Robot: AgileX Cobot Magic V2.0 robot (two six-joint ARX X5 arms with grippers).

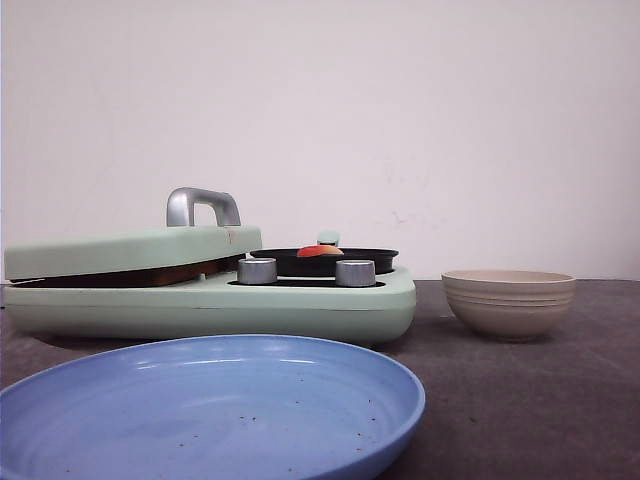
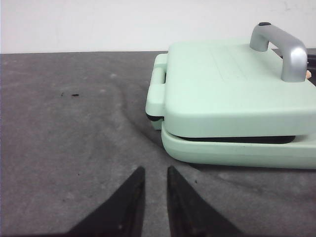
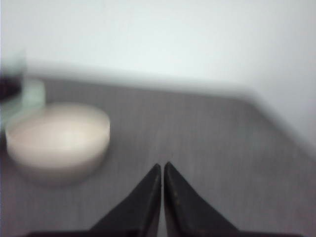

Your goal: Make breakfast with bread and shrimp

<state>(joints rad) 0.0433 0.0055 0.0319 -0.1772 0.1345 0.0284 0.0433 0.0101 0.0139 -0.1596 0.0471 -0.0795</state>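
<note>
**Blue plate up front, shrimp in the black pan**

Nearest the front camera: wide blue plate [image 1: 210, 405], speckled with dark crumbs, resting on the dark grey tabletop [image 1: 520, 400]. Behind it, a mint-green breakfast maker [image 1: 300, 300] with two silver knobs [image 1: 257, 271] on its front edge. Left half covered by a lid [image 1: 130, 250] with a grey metal handle [image 1: 203, 206], not fully down: a dark gap with a brownish strip under its edge, too thin to identify. Right half carrying a shallow black pan [image 1: 365, 258], and in it the shrimp [image 1: 320, 251], an orange-red lump with a paler patch. Off to the right, close beside the appliance, a beige ribbed bowl [image 1: 508, 300].

Left tool [image 2: 154, 172] above bare cloth, near the lidded end of the appliance, dark fingers [image 2: 133, 197] slightly parted, nothing between them. Right tool [image 3: 162, 167] in a blurred view, near the bowl, tips pressed together and holding nothing.
</note>
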